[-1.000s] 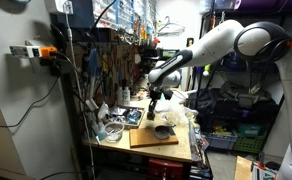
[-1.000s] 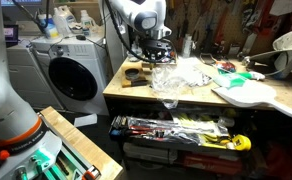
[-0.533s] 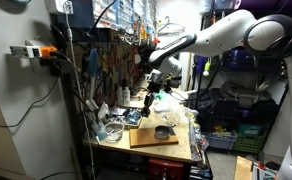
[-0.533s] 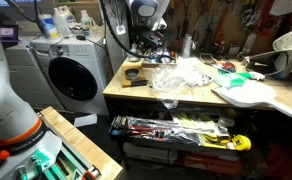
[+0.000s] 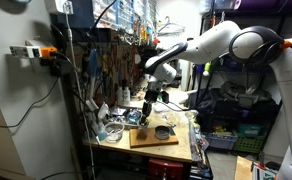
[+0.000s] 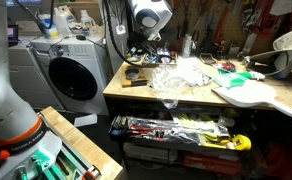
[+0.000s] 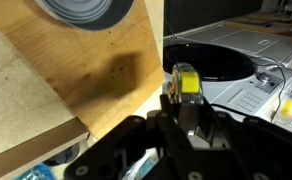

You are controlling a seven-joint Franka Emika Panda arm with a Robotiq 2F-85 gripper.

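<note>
Compared with half a second ago, the arm has risen a little, and the gripper (image 5: 149, 101) now hangs higher over the end of the desk (image 6: 186, 103) next to the washing machine (image 6: 74, 72), clear of the surface in both exterior views. In the wrist view the fingers (image 7: 172, 100) are pinched together on a small yellow-topped piece (image 7: 186, 78); what it is I cannot tell. It is held in the air just past the long edge of the wooden board (image 7: 76, 90), between that board and the round black door of the washing machine beyond the desk. A dark bowl (image 7: 81, 10) sits on the board, well apart from the gripper, and shows in an exterior view (image 5: 163, 131) on the same board (image 5: 144, 139). Crumpled clear plastic (image 6: 173, 78) lies toward the middle of the desk. As I judge it, the picking up is done: the piece is gripped and lifted off everything. The setting down is not: it touches neither the board, the bowl nor the desk top, and the gripper is high enough that lowering is needed before any release.
</note>
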